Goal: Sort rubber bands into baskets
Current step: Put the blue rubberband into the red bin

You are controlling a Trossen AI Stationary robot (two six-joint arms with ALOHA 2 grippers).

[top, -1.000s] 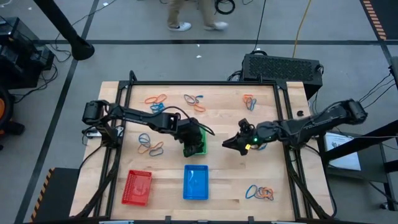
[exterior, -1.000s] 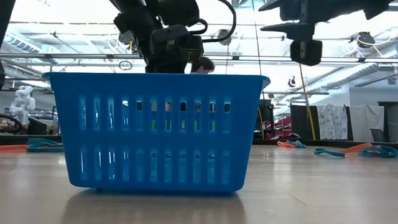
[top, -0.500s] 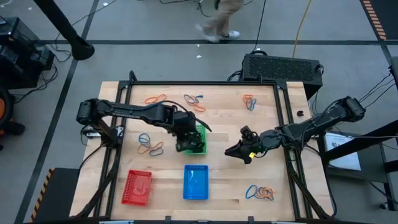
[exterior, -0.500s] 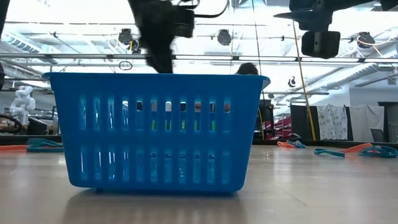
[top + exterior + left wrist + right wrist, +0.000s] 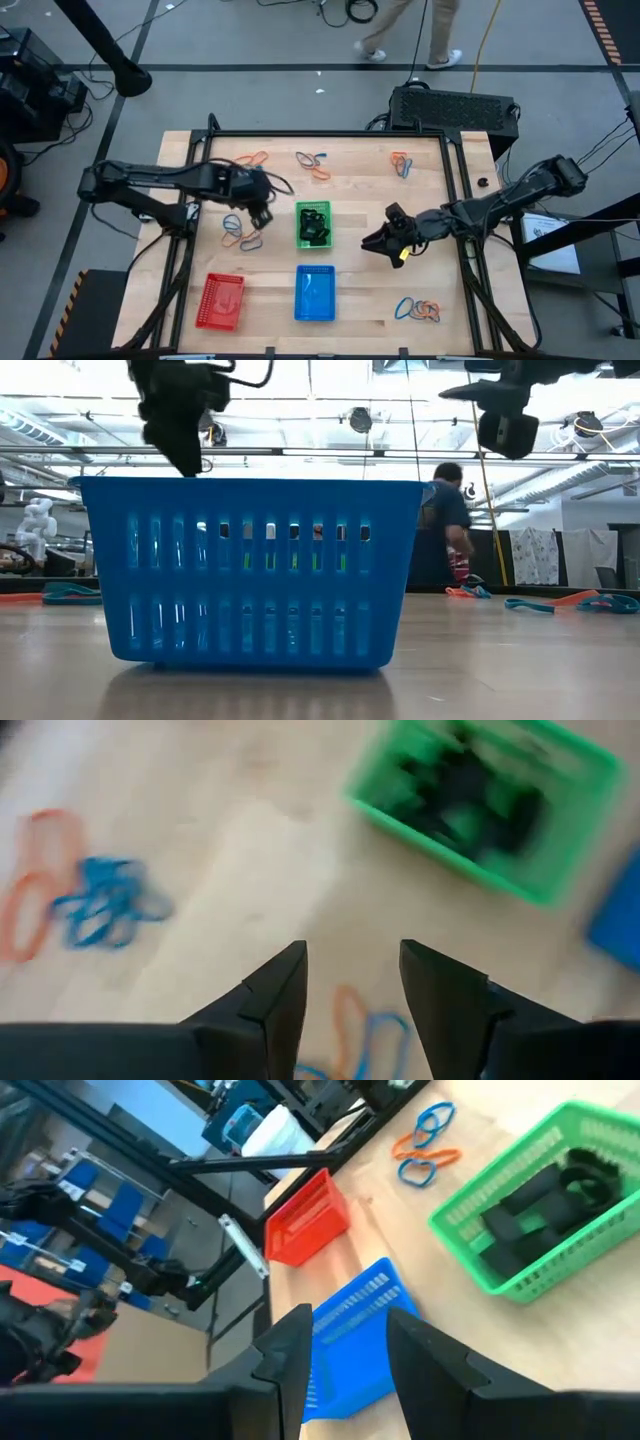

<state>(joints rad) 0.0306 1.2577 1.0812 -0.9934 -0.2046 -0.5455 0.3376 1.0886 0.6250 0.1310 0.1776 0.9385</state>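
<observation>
Nearest the front edge of the bench (image 5: 360,300), the red basket (image 5: 222,301) and blue basket (image 5: 315,294) are sitting side by side, with a small clump of blue and orange rubber bands (image 5: 418,310) lying off toward the right corner. Further in, the green basket (image 5: 313,223) is holding a pile of chunky black objects, the left gripper (image 5: 258,213) is hovering with its fingers parted and nothing in them above another blue and orange clump (image 5: 241,231), and the right gripper (image 5: 376,243) is hanging empty with a gap between its fingers, just right of the green basket. Along the far edge more bands (image 5: 313,163) are lying scattered, and I'm guessing they're light, floppy and tangle-prone, so pinching a single strand where a loop sticks out from its clump looks safest.
</observation>
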